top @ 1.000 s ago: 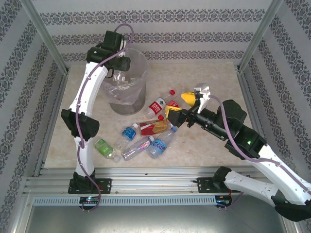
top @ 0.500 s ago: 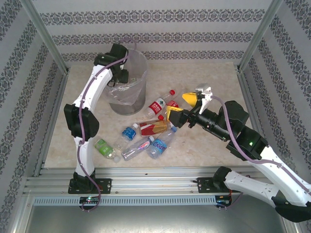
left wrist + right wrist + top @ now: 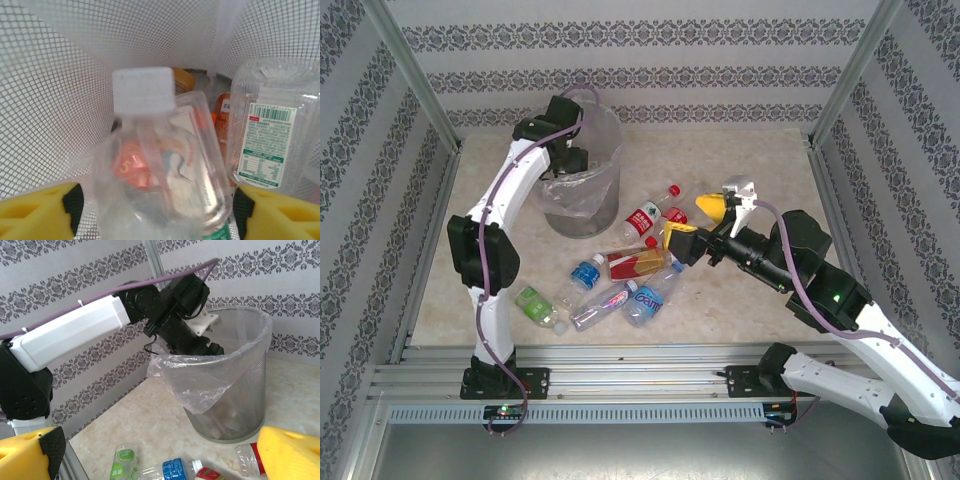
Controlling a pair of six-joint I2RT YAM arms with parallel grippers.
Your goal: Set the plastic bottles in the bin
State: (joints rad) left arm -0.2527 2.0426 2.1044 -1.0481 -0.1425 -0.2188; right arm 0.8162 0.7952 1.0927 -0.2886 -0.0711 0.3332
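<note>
My left gripper [image 3: 570, 160] reaches down inside the bin [image 3: 592, 208], a grey mesh basket with a clear bag. Its yellow fingers [image 3: 35, 212] stand open, with gaps on both sides of a clear white-capped bottle [image 3: 160, 170] that looks blurred between them. Other bottles [image 3: 265, 140] lie against the bin's mesh wall [image 3: 50, 75]. Several bottles [image 3: 638, 263] lie on the table in front of the bin. My right gripper [image 3: 692, 222] hovers open at their right edge with nothing between its fingers [image 3: 292, 450]; the bin [image 3: 240, 405] is straight ahead of it.
A green-labelled bottle [image 3: 535, 305] lies apart at the near left, and red-capped ones [image 3: 645, 217] lie close to the bin's base. Metal frame posts and patterned walls enclose the table [image 3: 760, 160]. The left arm [image 3: 75, 330] arches over the bin's rim.
The left gripper dipped lower into the bin and its jaws opened off the white-capped bottle. The right arm barely moved.
</note>
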